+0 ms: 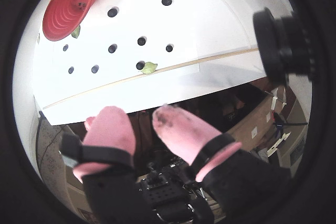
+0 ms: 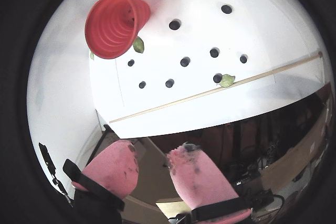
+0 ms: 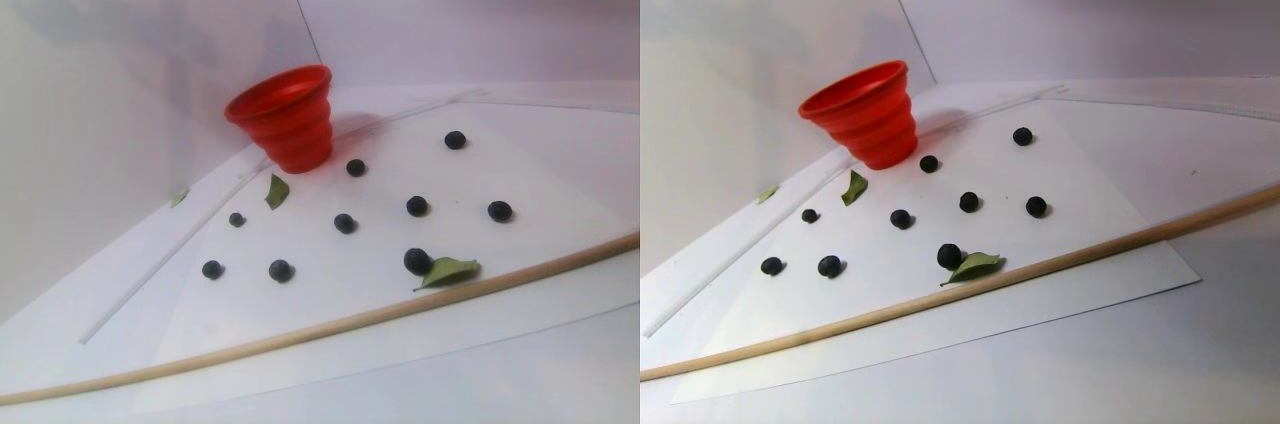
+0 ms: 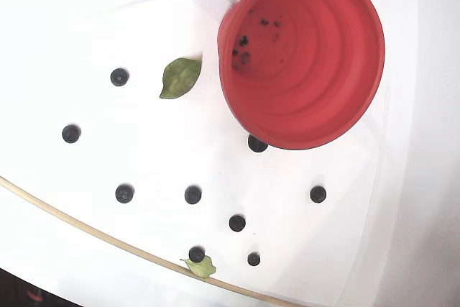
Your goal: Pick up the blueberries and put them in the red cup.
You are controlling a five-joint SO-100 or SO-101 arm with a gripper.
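Several blueberries (image 1: 142,40) (image 2: 185,61) (image 3: 417,205) (image 4: 192,194) lie scattered on a white sheet. The red cup (image 1: 65,9) (image 2: 113,27) (image 3: 285,124) (image 4: 309,62) stands upright at the sheet's far corner, with dark specks at its bottom and one berry close against its base. In both wrist views my gripper (image 1: 137,116) (image 2: 155,150), with pink-covered fingers, hangs back from the sheet beyond the table's near edge. It is open with nothing between the fingers. The gripper does not show in the stereo pair view or the fixed view.
A thin wooden rod (image 3: 330,324) (image 4: 86,229) lies across the sheet's near side. One green leaf (image 3: 447,269) touches the berry nearest the rod, and another leaf (image 4: 180,77) lies by the cup. A black camera (image 1: 281,43) juts in at the right. White walls close the back.
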